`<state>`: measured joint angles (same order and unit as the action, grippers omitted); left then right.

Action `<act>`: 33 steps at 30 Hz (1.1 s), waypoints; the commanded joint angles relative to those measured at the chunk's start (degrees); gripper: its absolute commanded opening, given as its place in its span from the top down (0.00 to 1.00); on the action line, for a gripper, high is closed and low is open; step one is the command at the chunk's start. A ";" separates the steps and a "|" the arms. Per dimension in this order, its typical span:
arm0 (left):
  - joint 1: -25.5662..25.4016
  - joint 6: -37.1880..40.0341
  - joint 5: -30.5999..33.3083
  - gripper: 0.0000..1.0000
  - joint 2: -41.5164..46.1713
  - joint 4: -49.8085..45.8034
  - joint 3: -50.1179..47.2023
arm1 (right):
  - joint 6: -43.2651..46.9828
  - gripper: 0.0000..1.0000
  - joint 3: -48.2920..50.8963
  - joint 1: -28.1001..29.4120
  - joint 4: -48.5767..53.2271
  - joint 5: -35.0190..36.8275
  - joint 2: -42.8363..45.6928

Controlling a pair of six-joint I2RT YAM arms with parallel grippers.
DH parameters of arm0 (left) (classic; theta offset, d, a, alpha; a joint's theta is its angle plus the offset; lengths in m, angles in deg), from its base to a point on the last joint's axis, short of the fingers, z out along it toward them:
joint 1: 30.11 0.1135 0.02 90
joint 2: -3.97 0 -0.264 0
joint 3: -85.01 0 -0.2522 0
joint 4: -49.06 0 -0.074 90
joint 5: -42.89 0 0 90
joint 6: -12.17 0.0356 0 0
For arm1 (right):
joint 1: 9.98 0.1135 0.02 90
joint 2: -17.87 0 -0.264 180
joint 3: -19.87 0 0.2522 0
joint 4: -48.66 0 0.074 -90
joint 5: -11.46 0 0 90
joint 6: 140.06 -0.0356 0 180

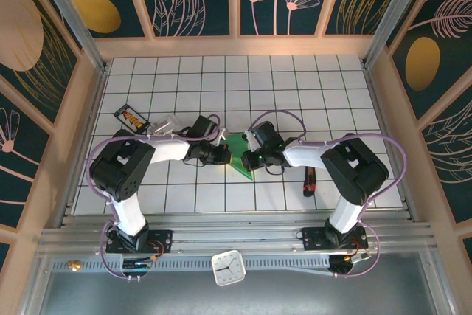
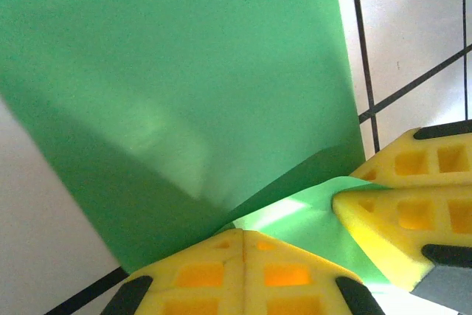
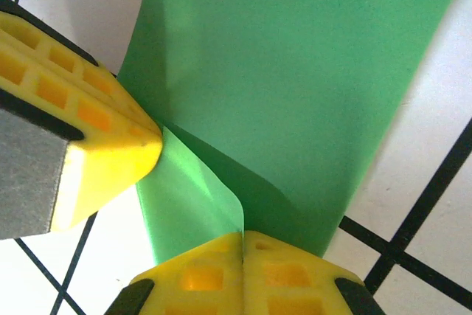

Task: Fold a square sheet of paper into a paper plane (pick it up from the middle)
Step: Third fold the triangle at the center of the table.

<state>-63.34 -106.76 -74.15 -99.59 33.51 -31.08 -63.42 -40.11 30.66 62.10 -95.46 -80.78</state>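
Mid-fold, frame centre | my left gripper (image 1: pixel 223 155) and right gripper (image 1: pixel 249 160) both clenched on the green paper (image 1: pixel 240 154) | next, I judge: lay flap over, press crease.

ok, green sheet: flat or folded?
Partly folded: the square sheet of paper is mostly spread, but a lighter flap is bent over where the right tool pinches it.
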 commanded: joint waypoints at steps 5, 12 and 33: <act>3.91 -1.98 4.42 1.00 3.25 -1.70 -4.52 | 0.80 0.95 2.45 -0.04 6.48 3.04 -2.94; 4.25 -7.68 -0.52 0.96 9.18 4.55 -7.22 | 0.78 0.95 2.27 -0.07 6.57 3.04 -2.95; 0.65 -9.12 -5.09 1.00 0.99 7.12 -1.39 | 0.88 0.95 2.01 -0.04 6.56 2.87 -3.37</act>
<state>-62.68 -116.95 -78.13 -97.52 41.49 -34.01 -63.42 -40.13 30.68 61.73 -95.62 -80.97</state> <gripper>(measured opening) 0.056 0.060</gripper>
